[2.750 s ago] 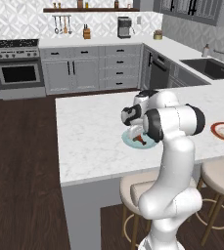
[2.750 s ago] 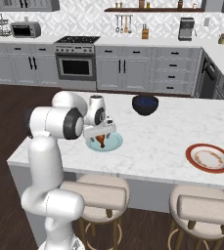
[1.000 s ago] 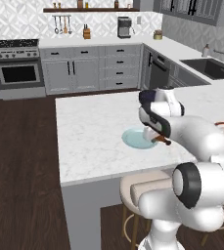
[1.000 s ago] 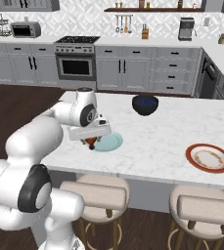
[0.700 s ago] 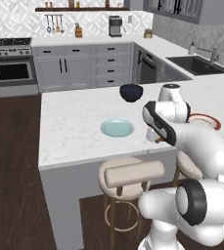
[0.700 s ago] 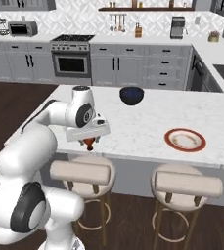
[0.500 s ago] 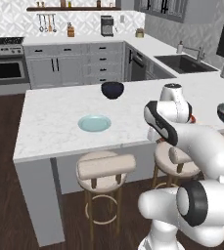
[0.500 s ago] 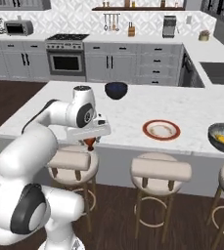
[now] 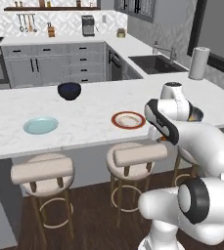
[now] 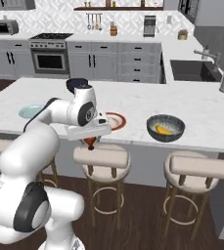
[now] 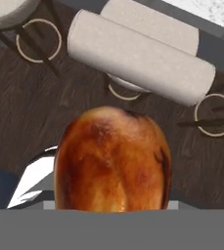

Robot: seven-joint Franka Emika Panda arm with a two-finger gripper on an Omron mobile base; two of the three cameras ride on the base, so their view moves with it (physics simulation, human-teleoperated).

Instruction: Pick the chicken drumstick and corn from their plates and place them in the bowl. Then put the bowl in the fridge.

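Reddish-brown drumstick [image 11: 111,161] hangs pinched in the pincer [image 10: 90,141], off the counter [image 10: 191,114] edge above a stool [image 10: 101,157]. Bowl [image 10: 166,127] with the corn [image 10: 162,130] sits right of the red-rimmed plate [image 10: 116,120]; blue plate [image 9: 40,125] lies far left.

The desk [image 10: 133,114] runs across the room with stools [image 10: 102,157] tucked along its near edge. On it, from left to right in the right base view, sit one plate [image 10: 31,111], then the other plate [image 10: 115,121], then the bowl [image 10: 166,128] with the corn [image 10: 163,130] lying inside it. A second bowl [image 9: 69,91] stands farther back, between the two plates. The hand [image 10: 91,141] hangs off the desk's near edge, in front of the middle plate and above a stool, with the drumstick [image 11: 112,160] between its fingers. A sink [image 9: 155,63] lies behind, to the right.
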